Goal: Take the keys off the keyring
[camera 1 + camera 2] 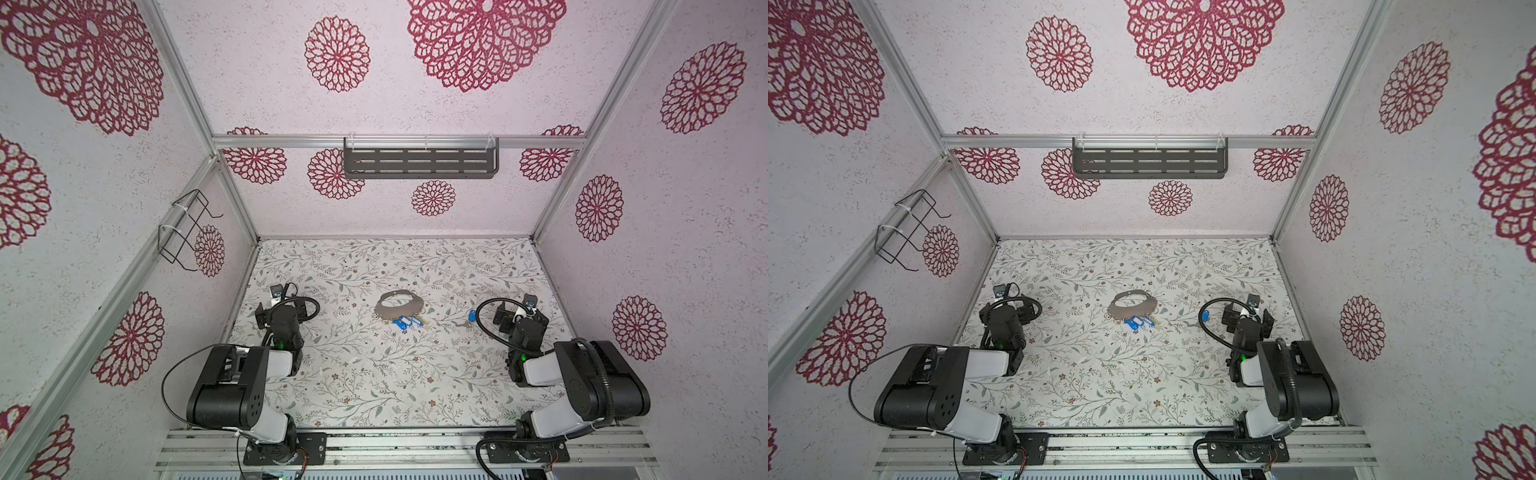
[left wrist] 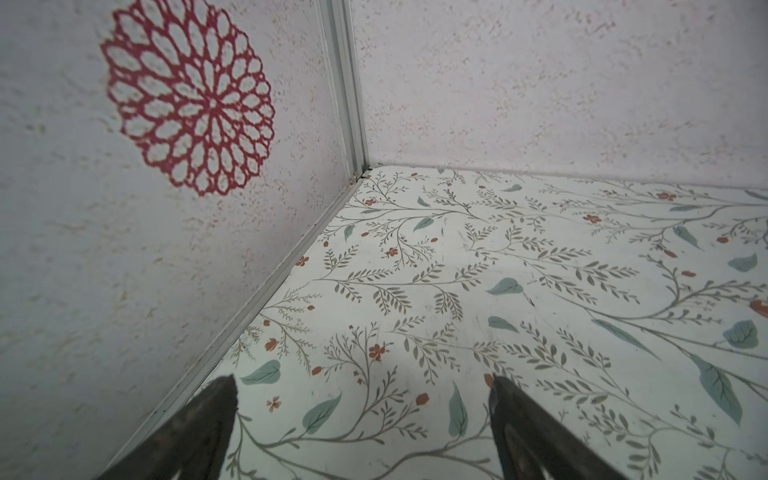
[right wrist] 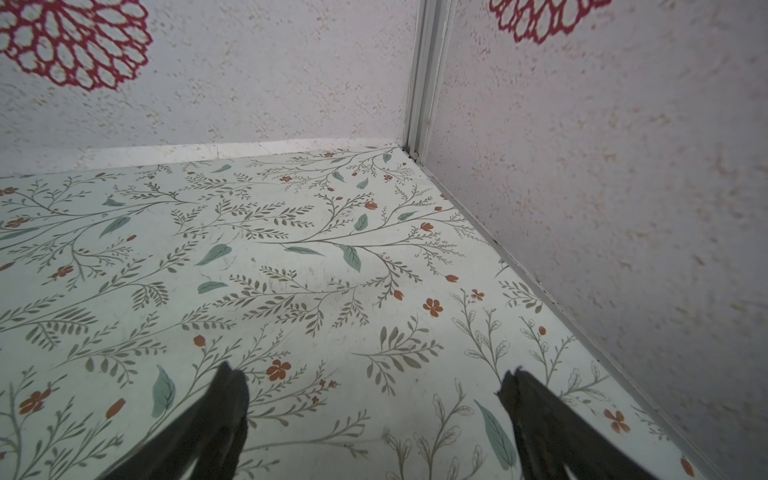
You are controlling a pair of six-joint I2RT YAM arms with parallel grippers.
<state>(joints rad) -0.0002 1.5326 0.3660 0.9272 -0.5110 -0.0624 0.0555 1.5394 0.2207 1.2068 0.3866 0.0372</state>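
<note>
Keyring [image 1: 395, 312]: a grey plate with a wide hole, lying flat on the table [image 1: 374, 382]. It sits between the two pincers and apart from both, and shows in both top views.
Keys [image 1: 409, 323]: a small bunch at the keyring's scalloped near rim, touching it. Whether they hang on it I cannot tell.
Tags [image 1: 1139, 323]: blue and oblong, fanned out just on the near side of the keyring.
Lone key [image 1: 471, 317]: a blue tag with a silver blade, right of the keyring and clear of it. It lies between the keyring and the right pincer, nearer the pincer.
Left pincer [image 2: 361, 380]: spread wide with nothing between the fingers. It is well left of the keyring, low over the table, facing away from the keyring toward a wall corner.
Right pincer [image 3: 371, 368]: spread wide, holding nothing. It is well right of the keyring, just past the lone key, also facing away toward a wall corner.
Shelf [image 1: 419, 160]: dark and slotted, on the back wall far beyond the keyring.
Writing: the tags are too small to read in the top views.
</note>
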